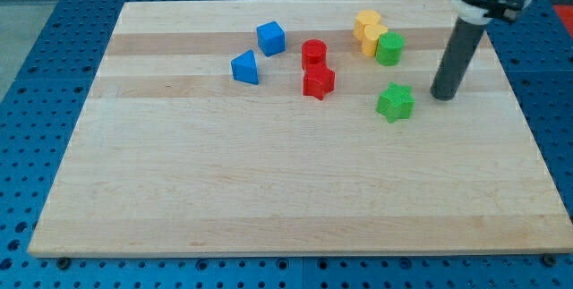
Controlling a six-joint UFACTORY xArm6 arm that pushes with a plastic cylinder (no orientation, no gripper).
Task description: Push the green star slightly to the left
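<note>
My tip [443, 97] is a bare rod end with nothing to open or close, resting on the wooden board [269, 199] and touching no block. The green star [394, 102] lies near it toward the view's left, slightly lower, so a leftward push looks nearly lined up. The green cylinder [389, 48] stands above the star, apart

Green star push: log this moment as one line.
tip: right of green star, apart | star: not yet pushed | nearest block: green cylinder above star | board: wooden
</note>
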